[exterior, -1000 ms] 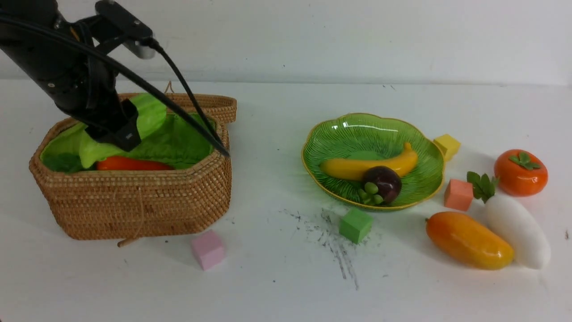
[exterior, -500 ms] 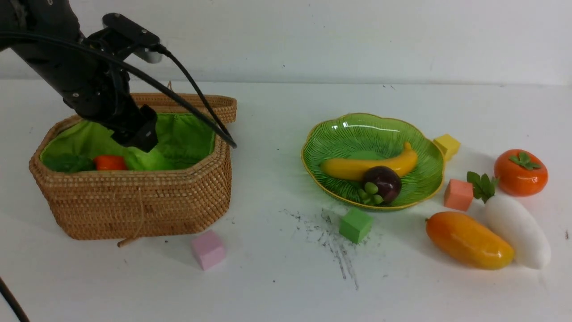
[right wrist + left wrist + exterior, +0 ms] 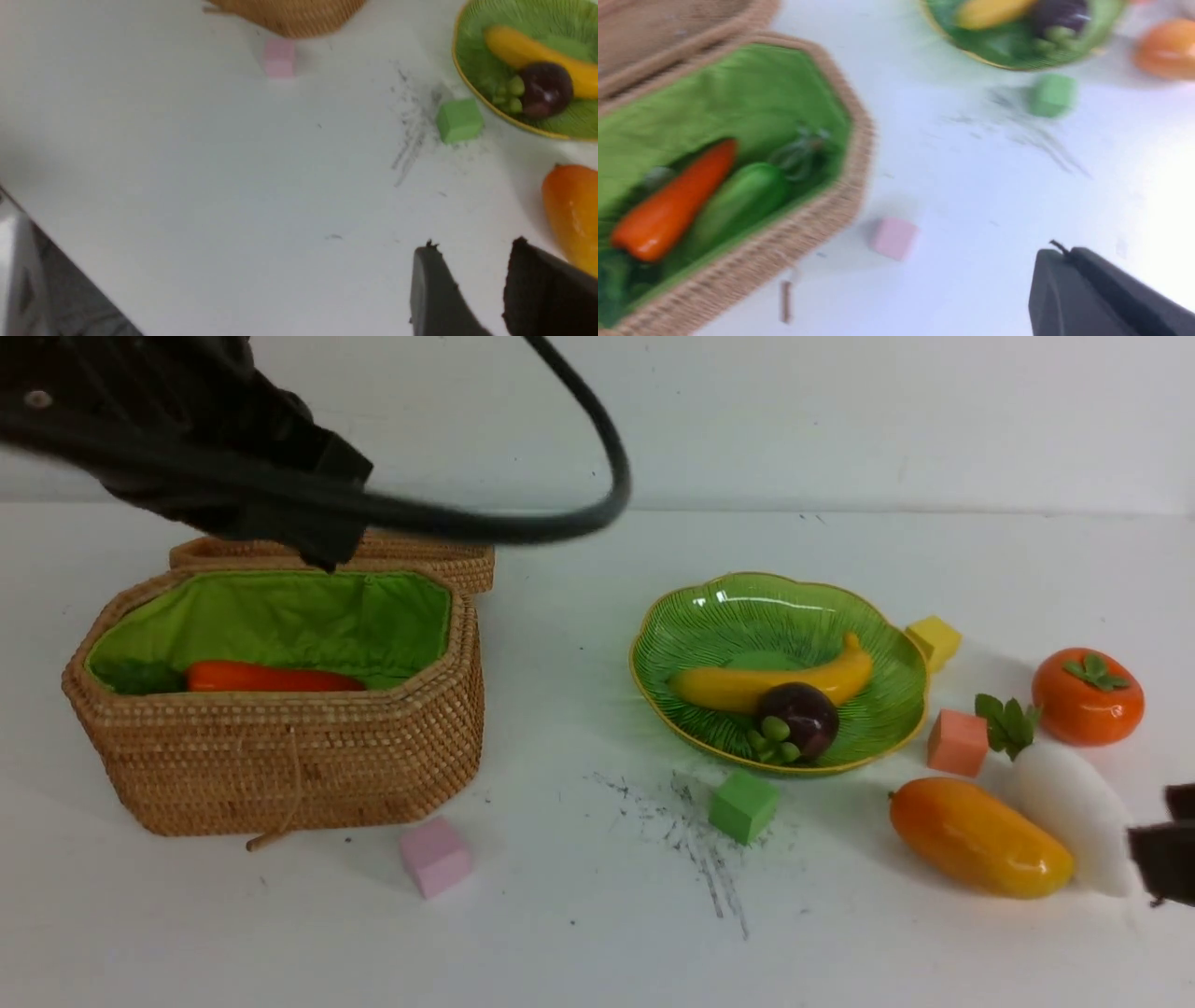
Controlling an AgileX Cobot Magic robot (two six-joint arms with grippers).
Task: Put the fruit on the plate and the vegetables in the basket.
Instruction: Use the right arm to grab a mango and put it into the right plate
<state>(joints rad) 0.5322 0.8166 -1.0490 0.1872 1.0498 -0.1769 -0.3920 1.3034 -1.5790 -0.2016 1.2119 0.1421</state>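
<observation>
The basket [image 3: 280, 765] stands at the left with its lid open. Inside lie the carrot [image 3: 271, 678] and, in the left wrist view, the green gourd [image 3: 738, 200] beside the carrot [image 3: 672, 200]. My left gripper [image 3: 1064, 254] is shut and empty, raised above the basket's back. The plate [image 3: 738, 607] holds the banana [image 3: 747, 686] and the mangosteen [image 3: 808, 714]. Right of it, the mango [image 3: 976, 838], radish [image 3: 1074, 807] and persimmon [image 3: 1086, 698] lie on the table. My right gripper [image 3: 473, 246] is open and empty, raised above the table.
Small cubes lie about: pink [image 3: 434, 857] before the basket, green [image 3: 742, 805] before the plate, salmon [image 3: 958, 742] and yellow [image 3: 934, 639] at the plate's right. Dark scuff marks [image 3: 691, 840] streak the white table. My left arm's cable [image 3: 597, 495] loops above the table.
My left gripper let the gourd drop into the basket, lifted up out of it and shut. My right gripper has come into view at the right edge, by the radish.
</observation>
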